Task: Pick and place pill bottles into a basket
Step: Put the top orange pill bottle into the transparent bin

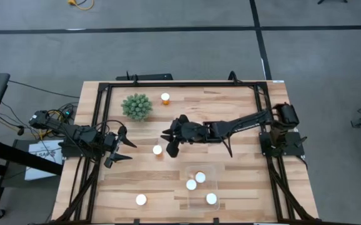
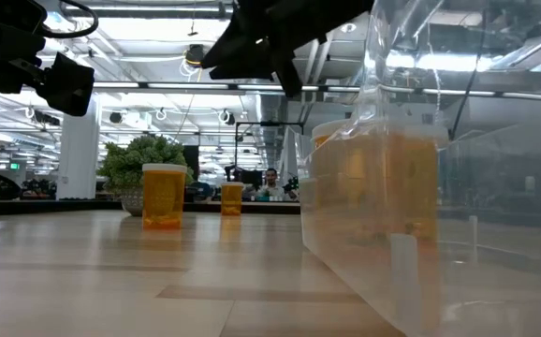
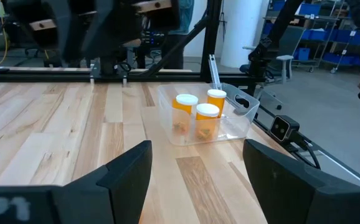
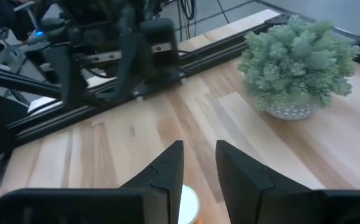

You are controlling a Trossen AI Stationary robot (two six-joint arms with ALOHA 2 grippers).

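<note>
Here, three bottles (image 1: 199,185) are standing upright in the basket (image 1: 213,169) at the lower centre-right of the high view, caps up, so half of the six appear to be placed. The other three are sitting loose on the bench (image 1: 243,109): one (image 1: 165,98) at the upper centre just right of the plant (image 1: 136,107), one (image 1: 141,200) near the lower edge left of the basket, and one (image 1: 157,150) at the middle of the frame.

That middle bottle looks like the one being worked on. The right gripper (image 1: 170,142) is reaching in from the right edge and hanging just beside it, and in the right wrist view its fingers (image 4: 167,174) are standing slightly apart with a white cap (image 4: 187,202) showing at the bottom, partly behind one finger and below the gap. They are not gripping anything; the pose suggests an approach to the bottle at a shallow slant, though the gap seems narrow for the bottle.

The left gripper (image 1: 119,149) is waiting at the centre-left, its fingers (image 3: 130,171) spread wide and empty, pointing across the bench toward the basket, well clear of the right arm's path.
</note>
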